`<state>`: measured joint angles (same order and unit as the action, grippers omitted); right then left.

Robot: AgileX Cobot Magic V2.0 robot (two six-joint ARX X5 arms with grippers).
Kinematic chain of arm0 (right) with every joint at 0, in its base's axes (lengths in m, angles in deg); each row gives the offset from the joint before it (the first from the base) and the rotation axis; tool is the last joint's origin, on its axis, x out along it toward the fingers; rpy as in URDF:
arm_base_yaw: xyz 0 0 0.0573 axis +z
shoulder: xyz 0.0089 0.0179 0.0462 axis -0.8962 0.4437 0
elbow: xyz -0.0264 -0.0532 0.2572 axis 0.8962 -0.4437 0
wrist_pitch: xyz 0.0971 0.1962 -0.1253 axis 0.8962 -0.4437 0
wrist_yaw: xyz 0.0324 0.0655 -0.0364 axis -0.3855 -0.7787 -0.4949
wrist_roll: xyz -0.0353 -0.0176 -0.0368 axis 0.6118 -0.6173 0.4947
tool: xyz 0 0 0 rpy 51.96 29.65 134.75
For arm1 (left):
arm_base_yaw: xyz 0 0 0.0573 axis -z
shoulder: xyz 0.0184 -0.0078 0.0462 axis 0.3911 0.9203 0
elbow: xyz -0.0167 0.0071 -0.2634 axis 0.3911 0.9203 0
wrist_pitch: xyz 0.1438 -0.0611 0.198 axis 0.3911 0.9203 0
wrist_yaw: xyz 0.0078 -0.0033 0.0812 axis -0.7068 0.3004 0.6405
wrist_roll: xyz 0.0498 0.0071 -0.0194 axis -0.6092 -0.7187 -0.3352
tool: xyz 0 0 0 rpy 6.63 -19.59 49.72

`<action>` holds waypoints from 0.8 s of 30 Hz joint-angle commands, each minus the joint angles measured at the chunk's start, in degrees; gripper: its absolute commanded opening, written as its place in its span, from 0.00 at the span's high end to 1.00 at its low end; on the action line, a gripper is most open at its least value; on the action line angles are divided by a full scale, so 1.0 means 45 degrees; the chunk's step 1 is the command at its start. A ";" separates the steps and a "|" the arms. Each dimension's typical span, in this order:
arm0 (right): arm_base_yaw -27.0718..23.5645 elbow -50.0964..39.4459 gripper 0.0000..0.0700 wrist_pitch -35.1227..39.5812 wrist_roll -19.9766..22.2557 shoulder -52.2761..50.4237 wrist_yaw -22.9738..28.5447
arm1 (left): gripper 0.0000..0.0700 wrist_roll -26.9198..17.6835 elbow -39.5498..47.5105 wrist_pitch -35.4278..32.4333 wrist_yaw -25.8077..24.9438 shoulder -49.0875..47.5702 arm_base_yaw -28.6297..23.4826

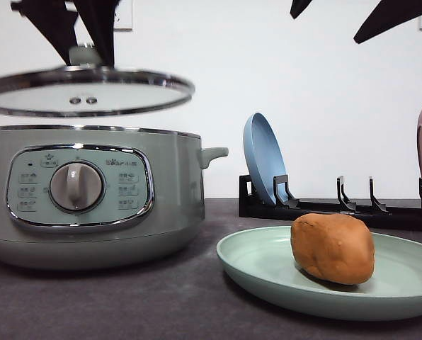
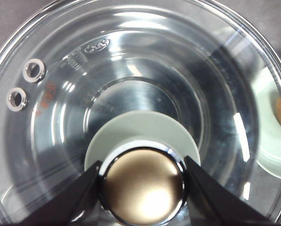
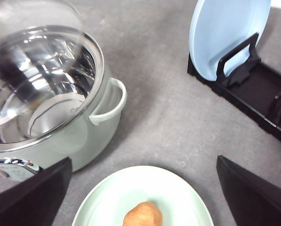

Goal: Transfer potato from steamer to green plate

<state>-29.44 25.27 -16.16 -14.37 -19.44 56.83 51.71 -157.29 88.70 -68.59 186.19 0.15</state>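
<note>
Potato (image 1: 332,248), lumpy orange-brown, sits lower right on green plate (image 1: 267,273); my left gripper (image 2: 143,181) clamps lid knob (image 2: 143,186), right gripper (image 3: 143,188) jaws apart.

A staged kitchen setup, more lab bench than home: a steamer (image 1: 90,195) and a black dish rack (image 1: 338,205) with a blue plate (image 1: 263,157) sit on a bare grey table (image 1: 126,304) against a plain white wall (image 1: 303,92) with a socket (image 1: 123,14).

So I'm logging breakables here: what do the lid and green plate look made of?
Lid: clear glass with a shiny metal rim; you can see through it. Green plate: matte pale green, probably plastic or glazed ceramic; the look leaves it open.
</note>
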 commanded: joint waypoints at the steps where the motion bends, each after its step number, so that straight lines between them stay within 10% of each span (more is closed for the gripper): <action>1: 0.0092 0.0219 0.11 0.0007 0.0139 0.0061 0.0050 | 1.00 -0.0107 -0.0408 -0.0297 -0.0054 0.0115 0.0121; 24: 0.0092 0.0219 0.11 -0.0203 0.0154 0.0064 0.0044 | 1.00 -0.0199 -0.0408 -0.0243 0.0053 0.1193 0.0200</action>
<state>-29.44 25.27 -17.27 -14.05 -19.54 56.86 51.52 -157.29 88.49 -68.18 190.18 0.74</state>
